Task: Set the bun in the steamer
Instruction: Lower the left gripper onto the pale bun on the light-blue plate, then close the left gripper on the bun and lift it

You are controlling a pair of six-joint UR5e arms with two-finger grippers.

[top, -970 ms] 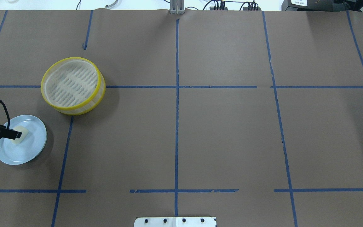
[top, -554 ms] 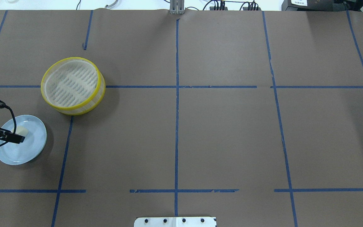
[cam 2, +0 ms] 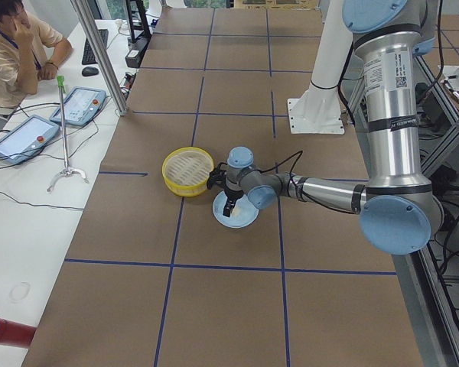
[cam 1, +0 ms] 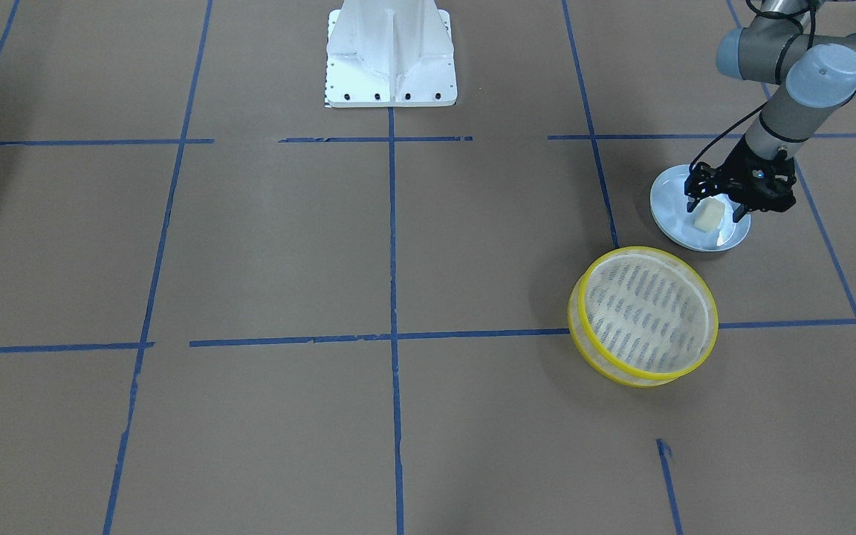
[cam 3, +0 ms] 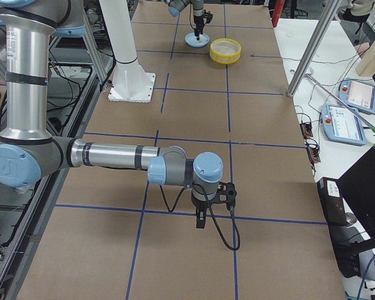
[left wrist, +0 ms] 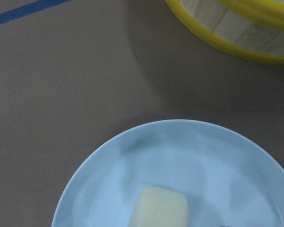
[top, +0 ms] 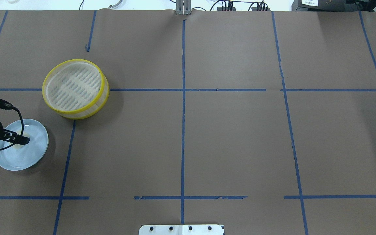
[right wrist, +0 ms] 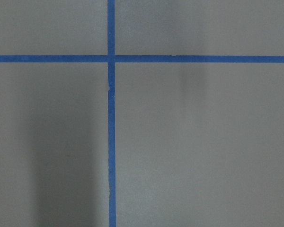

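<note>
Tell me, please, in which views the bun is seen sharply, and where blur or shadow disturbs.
Front-facing view: sharp and evenly lit, the bun plain on the plate. Overhead view: the left gripper covers most of the bun. Left wrist view: soft focus, the bun cut by the bottom edge, a broad shadow beside the steamer.

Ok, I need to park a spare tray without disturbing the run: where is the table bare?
The squares either side of the centre tape line are bare, from the steamer across towards the robot's right. The robot's left end is crowded: the left gripper straddles the bun on the plate, with only a narrow strip between plate and steamer.
</note>
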